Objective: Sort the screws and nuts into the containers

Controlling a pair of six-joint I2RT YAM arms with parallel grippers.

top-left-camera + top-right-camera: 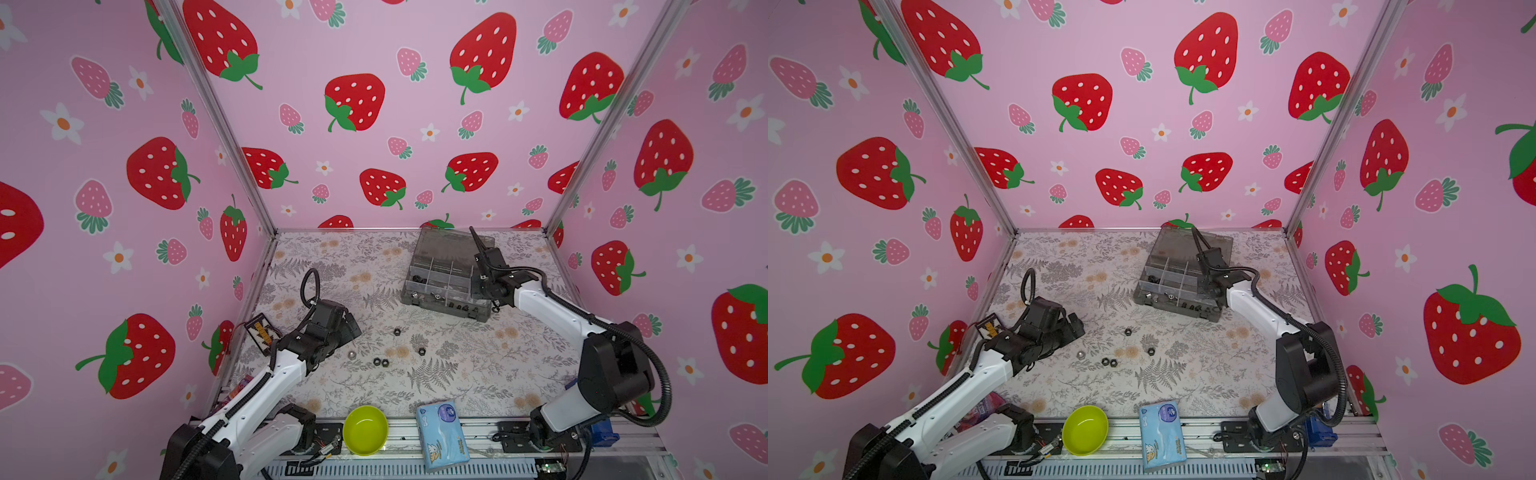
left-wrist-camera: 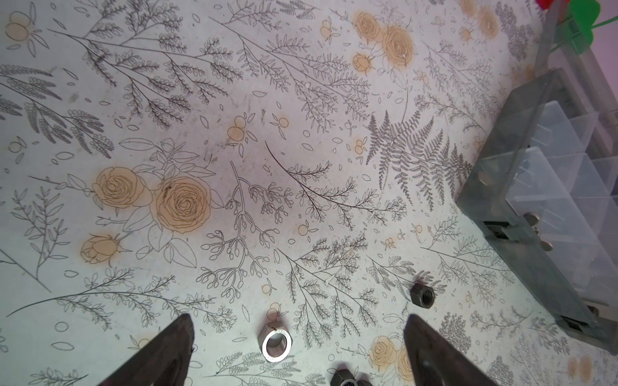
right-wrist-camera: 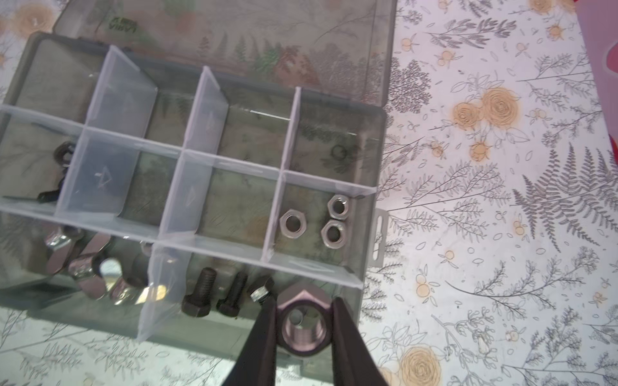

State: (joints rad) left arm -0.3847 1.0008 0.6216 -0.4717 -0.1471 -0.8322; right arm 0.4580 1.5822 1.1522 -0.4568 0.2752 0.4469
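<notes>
Over at the back of the worktop (image 1: 332, 266), just right of centre, the grey organizer box (image 1: 449, 274) sits with its lid flipped open toward the back wall. Its long side runs roughly left to right, a bit skewed.

The right gripper (image 3: 302, 299) is pinched on a big silver hex nut (image 3: 302, 346) — fingers on two opposite flats, and the hole faces straight at the wrist camera. It hangs over a corner of the box, above the compartment with two black screws (image 3: 200, 294). Those lie on their sides, side by side, heads toward the outer wall and shanks pointing in toward the lid. The next compartment toward the lid has three small silver nuts (image 3: 291, 223) lying flat, holes up. Wing nuts (image 3: 93, 267) are heaped in the compartment beside the screws.

The left gripper (image 2: 299, 317) is spread wide with nothing in it, low over the worktop. A loose silver nut (image 2: 277, 344) lies flat below the fingers and off to their near side, touching neither one. A black nut (image 2: 422, 295) sits on the worktop too — can't tell if it's flat or tipped. In both top views a few more black nuts are scattered mid-worktop, including a pair (image 1: 377, 361) that look to be touching. A green bowl (image 1: 365, 430) sits at the near edge, well apart from all of it.
</notes>
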